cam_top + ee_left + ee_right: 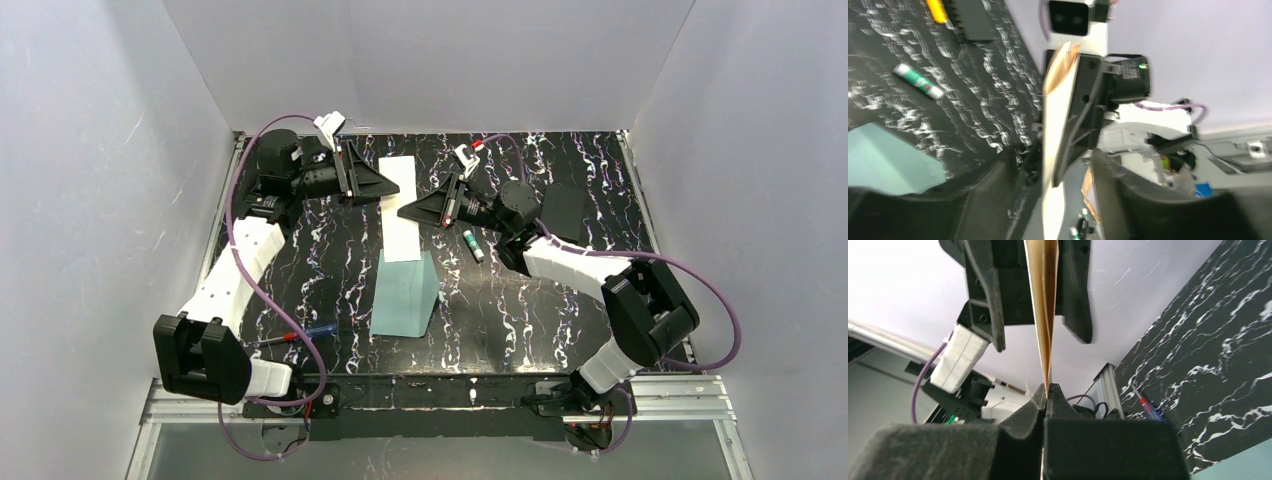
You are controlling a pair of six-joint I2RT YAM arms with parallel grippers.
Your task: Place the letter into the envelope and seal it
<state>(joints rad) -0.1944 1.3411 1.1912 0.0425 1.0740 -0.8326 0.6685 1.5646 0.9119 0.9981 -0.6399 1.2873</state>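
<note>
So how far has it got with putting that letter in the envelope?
Done: the letter looks folded double and is held up above the table. In hand: the right gripper is shut on one edge; the left gripper stands open around the other end. Left: the envelope lies on the table without it, so sliding it in and sealing are yet to do.

black marbled counter [300, 250] inside white walls, pale letter [402, 240] held up between left gripper [390, 189] and right gripper [406, 212], its near end well above the teal envelope [400, 300], glue stick [473, 245] right of it, pen [300, 336] near left
</note>
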